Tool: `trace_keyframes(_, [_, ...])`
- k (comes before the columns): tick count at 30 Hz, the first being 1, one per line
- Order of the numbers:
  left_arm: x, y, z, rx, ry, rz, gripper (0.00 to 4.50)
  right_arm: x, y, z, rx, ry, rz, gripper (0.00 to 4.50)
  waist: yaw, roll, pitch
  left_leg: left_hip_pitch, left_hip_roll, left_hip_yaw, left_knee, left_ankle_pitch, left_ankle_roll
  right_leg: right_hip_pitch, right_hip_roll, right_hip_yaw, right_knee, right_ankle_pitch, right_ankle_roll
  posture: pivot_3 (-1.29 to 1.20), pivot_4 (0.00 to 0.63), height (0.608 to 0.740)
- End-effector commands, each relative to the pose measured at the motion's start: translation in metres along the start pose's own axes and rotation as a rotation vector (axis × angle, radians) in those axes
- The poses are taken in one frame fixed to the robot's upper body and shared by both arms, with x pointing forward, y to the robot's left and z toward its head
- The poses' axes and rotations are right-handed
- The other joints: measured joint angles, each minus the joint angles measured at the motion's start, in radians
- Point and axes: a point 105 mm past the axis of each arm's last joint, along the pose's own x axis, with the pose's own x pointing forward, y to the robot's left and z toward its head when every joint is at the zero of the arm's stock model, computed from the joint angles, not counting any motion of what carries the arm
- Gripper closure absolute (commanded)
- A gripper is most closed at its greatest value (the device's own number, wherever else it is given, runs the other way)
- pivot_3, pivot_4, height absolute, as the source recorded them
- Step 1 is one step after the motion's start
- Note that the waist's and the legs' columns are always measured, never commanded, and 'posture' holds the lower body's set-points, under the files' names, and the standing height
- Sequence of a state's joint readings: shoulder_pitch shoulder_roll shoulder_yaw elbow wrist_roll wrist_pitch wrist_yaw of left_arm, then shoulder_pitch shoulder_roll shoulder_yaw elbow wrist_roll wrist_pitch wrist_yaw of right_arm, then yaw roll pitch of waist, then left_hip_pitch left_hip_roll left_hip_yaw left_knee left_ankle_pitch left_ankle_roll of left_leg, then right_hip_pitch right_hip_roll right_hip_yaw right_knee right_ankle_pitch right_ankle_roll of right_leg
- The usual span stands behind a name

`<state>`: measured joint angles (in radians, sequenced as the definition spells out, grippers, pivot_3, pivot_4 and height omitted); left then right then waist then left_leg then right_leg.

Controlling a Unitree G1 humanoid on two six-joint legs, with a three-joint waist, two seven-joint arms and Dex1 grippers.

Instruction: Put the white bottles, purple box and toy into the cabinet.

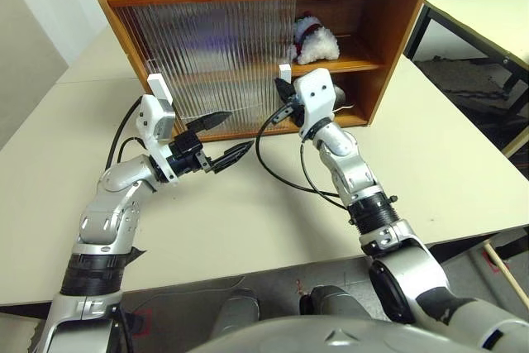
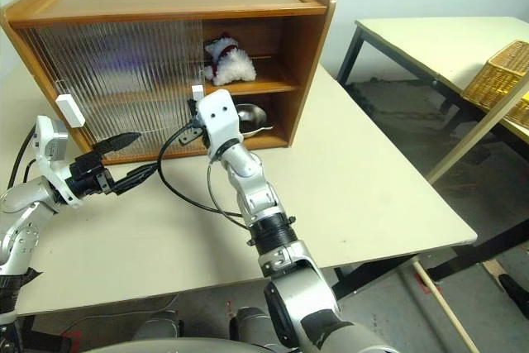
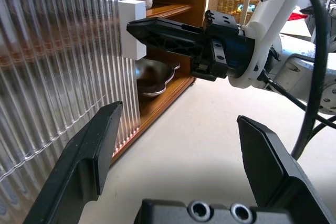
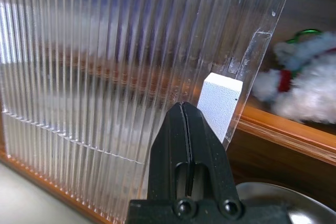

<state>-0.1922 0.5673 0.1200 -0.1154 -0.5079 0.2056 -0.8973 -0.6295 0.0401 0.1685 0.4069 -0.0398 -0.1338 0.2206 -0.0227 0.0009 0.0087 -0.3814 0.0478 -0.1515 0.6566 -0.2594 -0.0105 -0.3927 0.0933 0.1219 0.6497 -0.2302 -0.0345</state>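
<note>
On the cabinet's top shelf sits the toy, and the right pincer, pressed together, points at the white door handle, likely to push the door, while the left pincer waits spread apart.

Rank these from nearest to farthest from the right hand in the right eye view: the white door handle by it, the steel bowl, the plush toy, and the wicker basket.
1. White door handle, on the sliding door's edge, right beside the shut right hand.
2. Steel bowl, lower shelf, just beyond the hand.
3. Toy, upper shelf, a little farther than the bowl, though close to it.
4. Wicker basket, far off on the other table.
</note>
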Motion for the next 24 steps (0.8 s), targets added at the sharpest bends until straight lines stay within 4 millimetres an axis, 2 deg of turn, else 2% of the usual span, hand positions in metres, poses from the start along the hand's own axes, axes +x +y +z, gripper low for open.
trace_keyframes(1, [0.002, -0.002, 0.001, 0.013, -0.001, -0.009, 0.0, -0.008, -0.023, -0.008, -0.014, 0.04, -0.103, 4.47, 0.001, 0.0, 0.0, 0.0, 0.0, 0.0, 0.0, 0.0, 0.0, 0.0, 0.0, 0.0, 0.0, 0.0, 0.0, -0.01, 0.0, 0.74])
trace_keyframes(12, [0.004, -0.001, 0.002, 0.016, -0.003, -0.018, 0.0, -0.017, -0.047, -0.015, -0.052, 0.078, -0.216, 4.47, 0.003, 0.0, 0.0, 0.0, -0.001, -0.001, 0.002, 0.0, 0.0, 0.001, -0.001, 0.0, 0.0, 0.002, 0.001, -0.02, 0.0, 0.74])
trace_keyframes(18, [0.005, 0.0, 0.002, 0.017, -0.004, -0.02, 0.0, -0.024, -0.068, -0.015, -0.08, 0.082, -0.303, 4.47, 0.003, 0.0, 0.0, 0.0, -0.001, -0.002, 0.002, 0.0, 0.0, 0.0, -0.001, 0.001, 0.0, 0.003, 0.003, -0.02, 0.0, 0.74])
trace_keyframes(24, [0.006, 0.0, 0.002, 0.018, -0.006, -0.024, 0.0, -0.039, -0.097, -0.016, -0.111, 0.1, -0.429, 4.47, 0.003, 0.0, 0.0, 0.0, -0.001, -0.002, 0.001, 0.0, 0.0, 0.0, 0.0, 0.001, 0.0, 0.002, 0.004, -0.03, 0.0, 0.74])
